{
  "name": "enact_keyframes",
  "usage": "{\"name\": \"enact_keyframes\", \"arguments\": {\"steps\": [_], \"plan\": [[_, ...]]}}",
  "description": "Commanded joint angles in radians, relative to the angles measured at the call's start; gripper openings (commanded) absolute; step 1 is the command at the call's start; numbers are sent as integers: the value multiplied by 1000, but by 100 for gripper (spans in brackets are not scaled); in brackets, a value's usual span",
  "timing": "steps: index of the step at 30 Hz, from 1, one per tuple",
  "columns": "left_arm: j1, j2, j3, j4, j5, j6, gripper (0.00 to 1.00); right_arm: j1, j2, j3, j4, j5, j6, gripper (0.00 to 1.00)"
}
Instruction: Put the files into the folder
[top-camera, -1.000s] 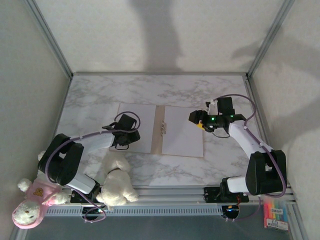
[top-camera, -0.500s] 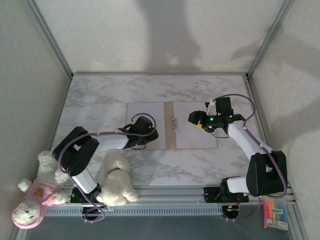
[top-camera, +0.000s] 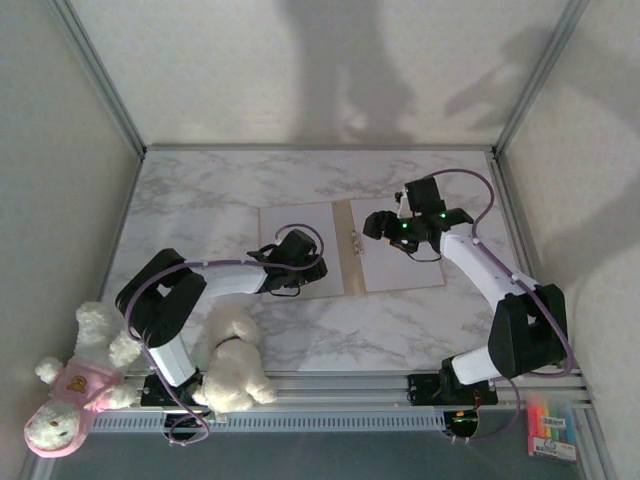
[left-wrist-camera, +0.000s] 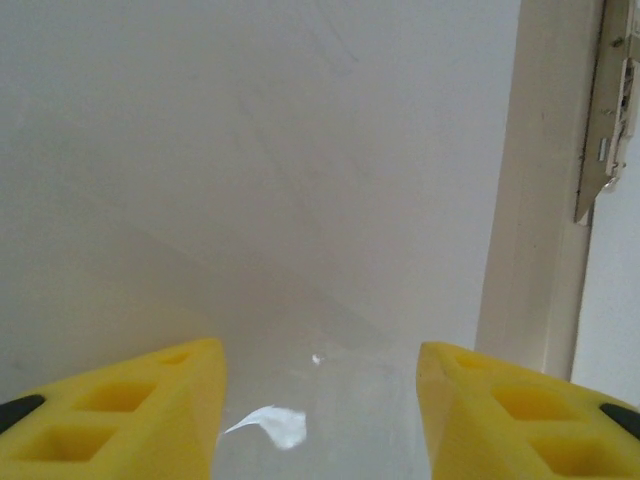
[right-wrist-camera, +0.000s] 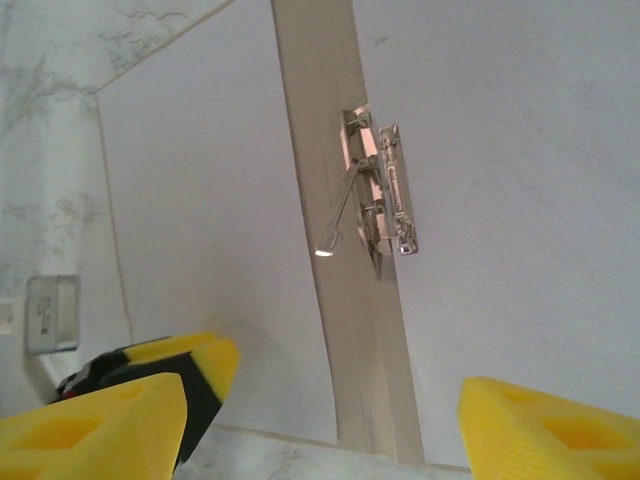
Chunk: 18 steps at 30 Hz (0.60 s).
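Note:
The folder lies open on the marble table, its tan spine (top-camera: 350, 252) and metal clip (top-camera: 354, 240) running down the middle. White files cover the left half (top-camera: 300, 222) and the right half (top-camera: 405, 268). My left gripper (top-camera: 300, 262) is low over the left sheet (left-wrist-camera: 300, 150), its jaws open and nothing between them, with the spine (left-wrist-camera: 520, 220) and the clip (left-wrist-camera: 605, 110) to the right. My right gripper (top-camera: 385, 225) hovers open over the right sheet beside the spine (right-wrist-camera: 325, 160) and the raised clip (right-wrist-camera: 385, 190); nothing is held in the right gripper (right-wrist-camera: 325, 420).
A white plush toy (top-camera: 235, 362) sits at the near edge by the left arm's base, and a pink-dressed plush (top-camera: 70, 395) lies further left. Grey walls and metal rails enclose the table (top-camera: 200, 190). Bare marble lies behind the folder and in front of it (top-camera: 400, 325).
The open folder with its sheets has slid to the right and turned slightly. My left gripper moved right with it. My right gripper moved left and back, closer to the spine.

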Motion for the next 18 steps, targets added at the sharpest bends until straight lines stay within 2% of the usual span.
{"name": "enact_keyframes", "arguments": {"steps": [1, 8, 18], "plan": [[5, -46, 15, -102, -63, 58, 54, 40, 34, 65, -72, 101, 16, 74], [58, -118, -55, -129, -97, 102, 56, 88, 148, 200, -174, 188, 26, 74], [84, -91, -89, -111, -77, 138, 53, 159, 294, 340, -248, 292, 35, 70]]}}
